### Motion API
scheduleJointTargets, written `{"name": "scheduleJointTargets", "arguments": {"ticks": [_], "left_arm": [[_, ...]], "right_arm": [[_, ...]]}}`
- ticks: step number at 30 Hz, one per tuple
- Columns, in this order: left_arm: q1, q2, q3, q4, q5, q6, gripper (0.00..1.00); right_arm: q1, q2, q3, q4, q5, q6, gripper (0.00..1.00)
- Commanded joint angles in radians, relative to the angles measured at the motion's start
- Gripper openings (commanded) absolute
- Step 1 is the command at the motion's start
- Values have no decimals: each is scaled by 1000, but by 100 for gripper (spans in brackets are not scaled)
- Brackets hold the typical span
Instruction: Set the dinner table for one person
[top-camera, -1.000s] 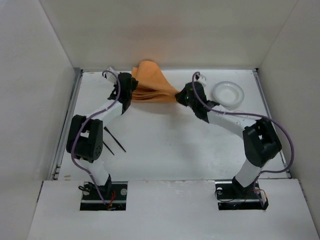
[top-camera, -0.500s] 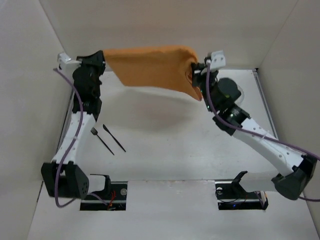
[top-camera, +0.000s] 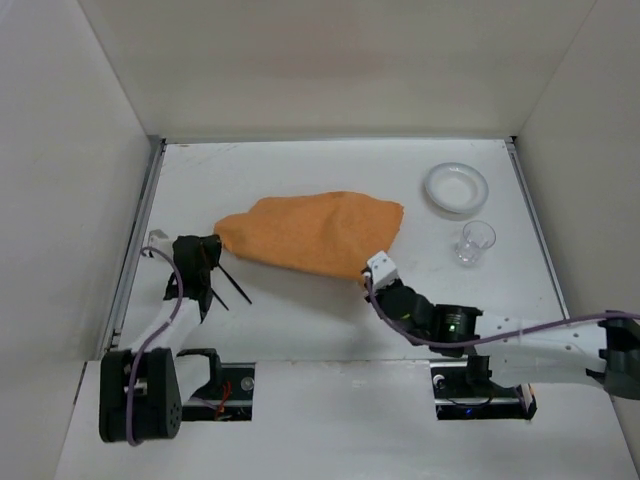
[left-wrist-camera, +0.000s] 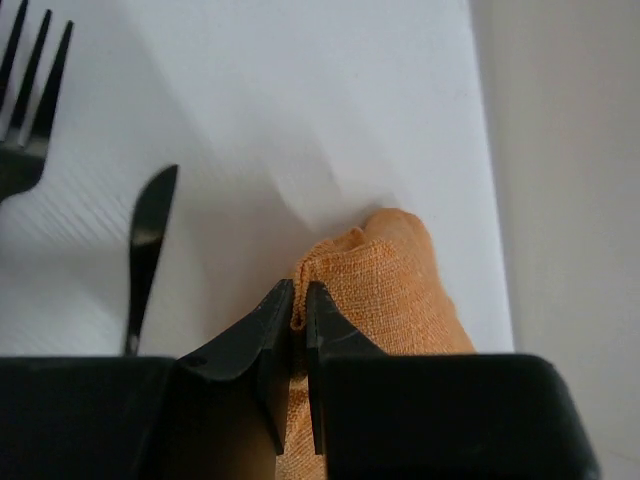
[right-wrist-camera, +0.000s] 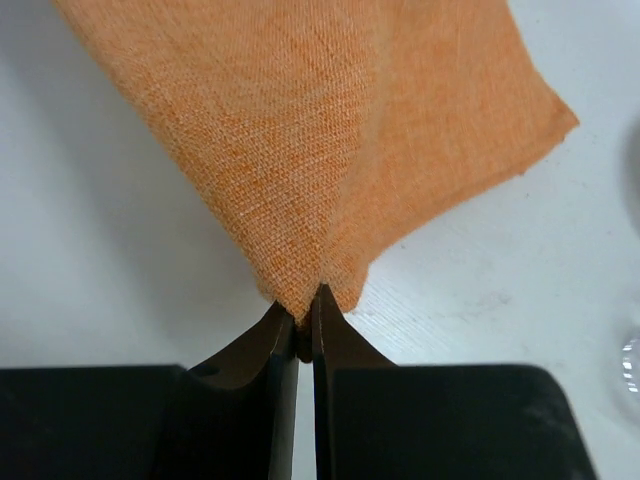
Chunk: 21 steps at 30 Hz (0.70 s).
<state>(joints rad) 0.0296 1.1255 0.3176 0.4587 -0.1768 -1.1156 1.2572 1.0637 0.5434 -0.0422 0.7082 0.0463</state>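
Orange mat (top-camera: 315, 232) lowered, seemingly onto table (top-camera: 330, 175), left fingers (left-wrist-camera: 268, 335), right fingers (right-wrist-camera: 276, 348) clamping corners

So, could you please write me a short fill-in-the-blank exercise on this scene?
1. The left gripper and right gripper are each shut on a corner of the ___ cloth.
2. Beside the black knife lies a black ___.
3. The clear glass near the white dish stands ___, not tipped.
Missing words: orange; fork; upright.
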Motion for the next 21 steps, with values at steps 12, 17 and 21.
{"name": "scheduleJointTargets", "arguments": {"ticks": [12,17,21], "left_arm": [[31,-490,-8,-271,135,34,6],[48,-608,-26,-408,88,92,10],[48,-616,-15,-437,73,132,10]], "right_arm": [[-11,-241,58,-269,-111,475,57],[-98,-291,82,-404,-176,604,71],[-285,-231,17,-371,-297,719,75]]}}
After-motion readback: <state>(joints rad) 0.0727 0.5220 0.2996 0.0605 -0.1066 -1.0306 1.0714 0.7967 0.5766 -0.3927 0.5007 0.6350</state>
